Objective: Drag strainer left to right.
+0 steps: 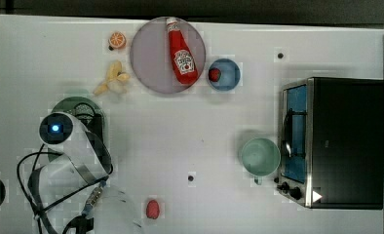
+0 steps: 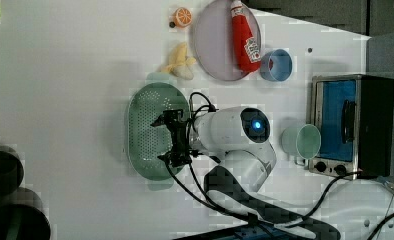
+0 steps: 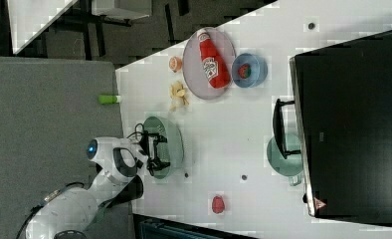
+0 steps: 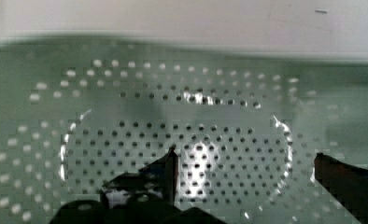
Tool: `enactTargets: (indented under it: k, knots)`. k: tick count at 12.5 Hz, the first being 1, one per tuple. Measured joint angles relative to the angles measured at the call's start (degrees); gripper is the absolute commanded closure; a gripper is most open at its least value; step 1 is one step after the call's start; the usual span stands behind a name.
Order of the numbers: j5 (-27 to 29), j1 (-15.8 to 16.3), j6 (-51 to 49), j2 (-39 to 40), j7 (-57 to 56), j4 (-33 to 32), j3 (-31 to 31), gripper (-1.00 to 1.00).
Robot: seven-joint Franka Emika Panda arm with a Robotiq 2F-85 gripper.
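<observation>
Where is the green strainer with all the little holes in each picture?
Top view: the strainer is at the top view's left, mostly under the arm.
Left view: left of centre, by the hand.
Right view: lower left, under the arm.
Wrist view: close up, its holes everywhere.
Shared landmark: the ketchup bottle.

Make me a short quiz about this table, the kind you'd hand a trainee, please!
1. True or false: the red plastic ketchup bottle lies on the round grey plate.
2. The gripper hangs over which thing? A) the pale mint-green oblong plastic strainer B) the round mint-green cup C) the small blue bowl
3. Fill in: in the top view, the cup stands just left of the ____.

Key: 1 true. 2 A; its fingers stand apart above the strainer's holed floor. 3 the black toaster oven.
</observation>
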Motion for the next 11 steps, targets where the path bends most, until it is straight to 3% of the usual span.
enactTargets:
  k: [5, 11]
  knots:
    - [-3.6, 0.5, 2.4, -1.2, 0.2, -1.9, -4.1, -1.00]
    - [-3.2, 0.2, 7.0, -0.9, 0.9, -2.4, -6.4, -1.00]
